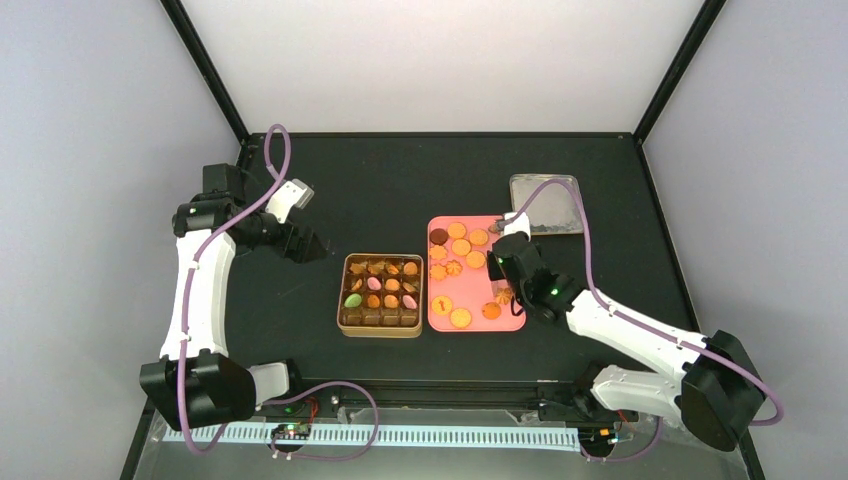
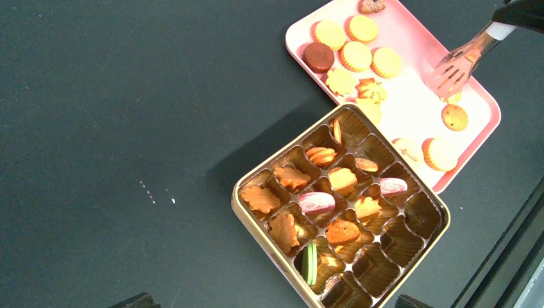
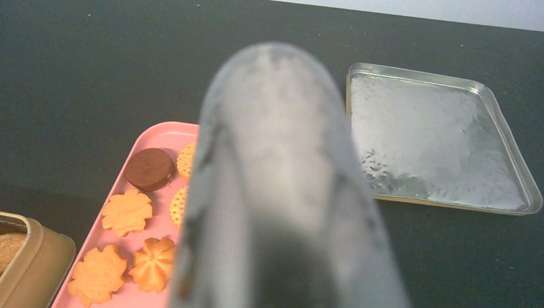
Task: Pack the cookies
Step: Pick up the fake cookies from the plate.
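A big blurry grey shape fills the middle of the right wrist view, most likely the metal tongs (image 2: 457,66) up close. The right gripper (image 1: 508,270) grips them over the pink tray (image 2: 404,102). Most cookies (image 2: 356,56) lie there, and some sit in the gold tin (image 1: 380,332). The left gripper (image 1: 312,247) is spread wide with nothing in it, and its tips are cut off. A silver lid (image 3: 442,135) lies behind the tray. The table (image 1: 400,190) is black and the walls (image 1: 440,60) are white.

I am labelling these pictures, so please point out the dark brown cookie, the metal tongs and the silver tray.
dark brown cookie (image 2: 319,56), left wrist view, centre of its top.
metal tongs (image 2: 457,66), left wrist view, on the slotted head.
silver tray (image 3: 436,138), right wrist view, bare floor.
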Controlling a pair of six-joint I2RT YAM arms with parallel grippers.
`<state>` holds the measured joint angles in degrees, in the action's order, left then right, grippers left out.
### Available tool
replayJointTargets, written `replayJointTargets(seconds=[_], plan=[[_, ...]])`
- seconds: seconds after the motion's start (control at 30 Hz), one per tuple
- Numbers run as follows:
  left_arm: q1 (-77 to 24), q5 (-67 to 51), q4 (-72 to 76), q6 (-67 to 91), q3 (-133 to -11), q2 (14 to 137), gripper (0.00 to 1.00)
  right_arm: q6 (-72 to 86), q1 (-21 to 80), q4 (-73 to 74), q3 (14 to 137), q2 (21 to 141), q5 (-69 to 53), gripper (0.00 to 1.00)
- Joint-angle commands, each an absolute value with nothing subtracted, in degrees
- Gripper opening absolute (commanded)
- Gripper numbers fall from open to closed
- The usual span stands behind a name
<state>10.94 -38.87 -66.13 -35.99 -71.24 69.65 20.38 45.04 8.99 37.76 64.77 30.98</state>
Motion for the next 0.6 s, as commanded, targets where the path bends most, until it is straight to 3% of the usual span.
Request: replayJointTargets(seconds=[0.0, 0.17, 0.57], plan=[[11.56, -39.76, -67.3, -37.05, -73.42, 69.97, 0.99, 21.24, 44.69, 9.17, 38.51, 64.57, 31.88, 0.12], [11.58, -39.69, -67.38, -36.99, -73.41, 70.03, 0.99, 20.93, 44.69, 9.24, 39.58, 64.28, 31.65, 0.01], [11.57, -39.64, -67.67, -36.61, -74.52, 70.27, 0.99, 18.79, 44.68, 9.65, 42.87, 61.97, 31.46, 0.01]])
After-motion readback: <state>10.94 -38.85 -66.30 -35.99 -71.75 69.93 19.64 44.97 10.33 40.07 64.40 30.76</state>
